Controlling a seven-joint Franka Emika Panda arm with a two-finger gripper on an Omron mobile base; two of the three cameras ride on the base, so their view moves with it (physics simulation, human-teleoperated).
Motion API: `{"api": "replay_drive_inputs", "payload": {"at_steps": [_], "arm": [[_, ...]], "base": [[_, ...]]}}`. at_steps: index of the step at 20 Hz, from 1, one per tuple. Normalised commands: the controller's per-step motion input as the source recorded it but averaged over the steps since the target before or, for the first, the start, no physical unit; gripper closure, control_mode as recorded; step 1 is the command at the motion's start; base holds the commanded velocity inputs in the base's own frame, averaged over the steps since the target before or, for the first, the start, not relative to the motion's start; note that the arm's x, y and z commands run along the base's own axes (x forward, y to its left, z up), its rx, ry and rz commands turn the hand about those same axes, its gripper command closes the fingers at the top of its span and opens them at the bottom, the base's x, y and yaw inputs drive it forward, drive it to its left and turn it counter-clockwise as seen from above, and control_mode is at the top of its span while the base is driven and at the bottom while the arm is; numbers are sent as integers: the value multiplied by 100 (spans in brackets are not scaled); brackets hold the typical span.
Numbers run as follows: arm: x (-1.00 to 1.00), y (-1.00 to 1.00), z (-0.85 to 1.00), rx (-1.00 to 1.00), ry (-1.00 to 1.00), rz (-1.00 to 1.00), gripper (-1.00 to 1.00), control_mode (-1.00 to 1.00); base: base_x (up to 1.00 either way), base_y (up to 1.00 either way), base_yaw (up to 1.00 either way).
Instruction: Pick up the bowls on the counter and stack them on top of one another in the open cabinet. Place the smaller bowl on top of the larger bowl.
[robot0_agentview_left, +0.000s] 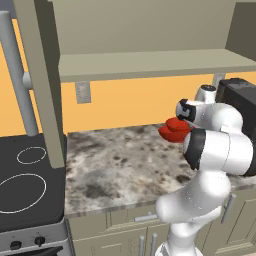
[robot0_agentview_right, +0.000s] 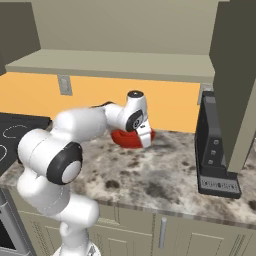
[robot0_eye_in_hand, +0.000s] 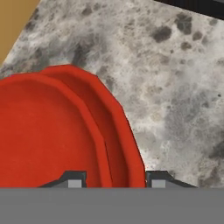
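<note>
two red bowls, nested at centre right of the left base view: smaller bowl (robot0_eye_in_hand: 39, 131) inside larger bowl (robot0_eye_in_hand: 118, 131), both on the speckled counter (robot0_agentview_left: 115, 165) near the orange back wall (robot0_agentview_left: 125, 100). in the hand view, red rims at the left and lower middle of the frame, granite to the right.

gripper (robot0_eye_in_hand: 114, 178) low over the bowls; one fingertip (robot0_eye_in_hand: 73, 179) inside the rims, the other (robot0_eye_in_hand: 157, 179) just outside the larger bowl's wall. jaws part-way in, straddling both rims; contact with the red wall not clear, so grip cannot be told. in the left base view the arm's own white links cover much of the bowls.

open cabinet (robot0_agentview_left: 150, 62) across the top of both base views, one flat shelf, above the bowls. one cabinet door (robot0_agentview_right: 240, 85) hanging open at the right of the right base view, standing forward of the shelf. one upright panel (robot0_agentview_left: 42, 85) at upper left of the left base view, between stovetop and counter.

one black appliance (robot0_agentview_right: 215, 150) on the counter, right of the bowls in the right base view, apart from them, below the open door.

one black stovetop (robot0_agentview_left: 25, 180) at lower left of the left base view, two white rings counted there. one grey cabinet door handle above it. two wall outlets (robot0_agentview_left: 83, 92) on the orange wall, under the shelf. drawers (robot0_agentview_left: 140, 217) with metal handles below the counter edge.
</note>
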Motion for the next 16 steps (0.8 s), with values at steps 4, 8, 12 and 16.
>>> {"api": "replay_drive_inputs", "payload": {"at_steps": [4,8,12,16], "arm": [[-59,15,37,2,-1,8,100,-100],[-53,19,38,1,-1,9,100,-100],[-45,23,43,2,0,9,100,-100],[-45,21,44,1,0,9,100,-100]], "base": [[0,0,0],[0,0,0],[0,0,0],[0,0,0]]}}
